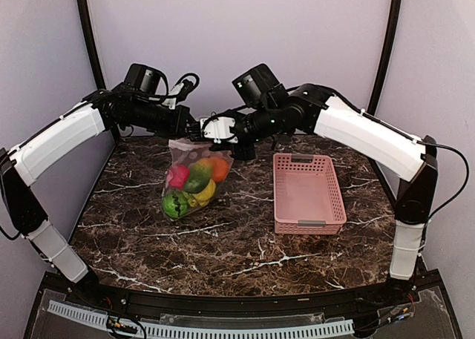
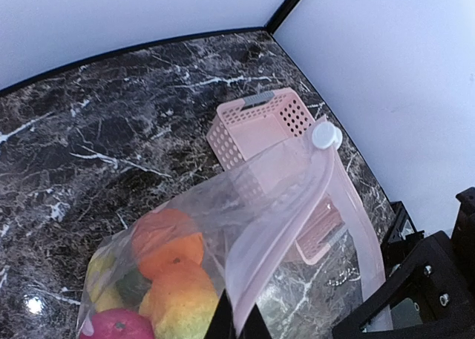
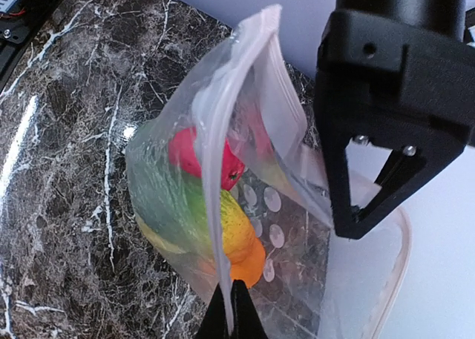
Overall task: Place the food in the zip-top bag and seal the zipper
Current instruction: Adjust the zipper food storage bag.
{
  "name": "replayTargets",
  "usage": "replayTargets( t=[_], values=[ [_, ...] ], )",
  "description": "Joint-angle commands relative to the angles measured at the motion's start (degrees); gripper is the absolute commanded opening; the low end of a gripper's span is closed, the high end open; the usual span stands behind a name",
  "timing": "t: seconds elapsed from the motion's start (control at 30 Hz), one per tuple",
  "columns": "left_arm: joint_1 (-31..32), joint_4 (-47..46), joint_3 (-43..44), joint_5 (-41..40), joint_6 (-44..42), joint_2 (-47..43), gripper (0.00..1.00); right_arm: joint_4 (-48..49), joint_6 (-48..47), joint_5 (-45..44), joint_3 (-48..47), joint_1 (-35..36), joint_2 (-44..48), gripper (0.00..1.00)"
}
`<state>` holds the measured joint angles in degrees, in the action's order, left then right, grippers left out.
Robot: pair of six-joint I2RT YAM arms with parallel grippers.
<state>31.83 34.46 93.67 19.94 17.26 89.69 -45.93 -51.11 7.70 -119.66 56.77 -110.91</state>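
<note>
My left fingers and right fingers both pinch shut on the thin clear zipper strip, holding the clear dotted plastic zip-top bag upright on the dark marble counter beside the pink lattice basket, so the colourful toy food sags below the mouth.

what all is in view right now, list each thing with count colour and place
zip-top bag: one, clear with pale dots, held up by its top edge, left of centre over the table
food: several pieces, exact count unclear; red-pink, orange, yellow and greens; all inside the bag
basket: one, pink lattice, on the table to the right of the bag, nothing in it
table: one, dark marble with white veins, under everything
left gripper: one, black, shut on the bag's mouth edge
right gripper: one, black, shut on the same edge
</note>
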Motion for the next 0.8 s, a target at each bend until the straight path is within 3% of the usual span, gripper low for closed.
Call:
replayTargets(
  t=[0.0, 0.07, 0.17, 0.27, 0.33, 0.5, 0.67, 0.73, 0.77],
  values=[
    [1.2, -0.4, -1.7, 8.2, 0.7, 0.2, 0.01, 1.8, 3.5, 1.5, -0.7, 0.9, 0.7, 0.0],
    [1.3, -1.7, -2.1, 11.1, 0.9, -0.9, 0.01, 2.1, 4.9, 2.1, -0.9, 1.0, 0.5, 0.02],
    [1.3, -3.1, -2.4, 14.3, 0.5, -1.9, 0.01, 2.0, 8.3, 2.6, -2.2, 1.1, 0.4, 0.14],
    [1.3, -4.0, -2.9, 15.9, -0.2, -2.9, 0.01, 1.0, 11.9, 4.4, -4.1, 0.7, 1.5, 0.51],
    [1.3, -4.4, -3.3, 17.2, -0.6, -2.9, 0.01, -2.4, 14.0, 9.5, -6.0, -0.8, 2.4, 0.65],
    [1.4, -5.4, -3.5, 20.4, -1.2, -3.1, 0.01, -7.1, 18.8, 27.3, -8.5, -10.3, 5.9, 0.78],
    [1.7, -5.6, -2.9, 20.6, -1.7, -3.8, 0.01, -7.5, 18.9, 43.7, -3.0, -22.3, 10.3, 0.83],
    [2.3, -4.5, -1.1, 21.5, -2.2, -3.6, 0.01, -6.8, 19.3, 46.3, -0.2, -26.4, 11.5, 0.98],
    [3.2, -4.2, 0.5, 22.7, -2.9, -3.6, 0.01, -6.3, 19.6, 47.9, 1.1, -28.3, 12.0, 0.99]
  ],
)
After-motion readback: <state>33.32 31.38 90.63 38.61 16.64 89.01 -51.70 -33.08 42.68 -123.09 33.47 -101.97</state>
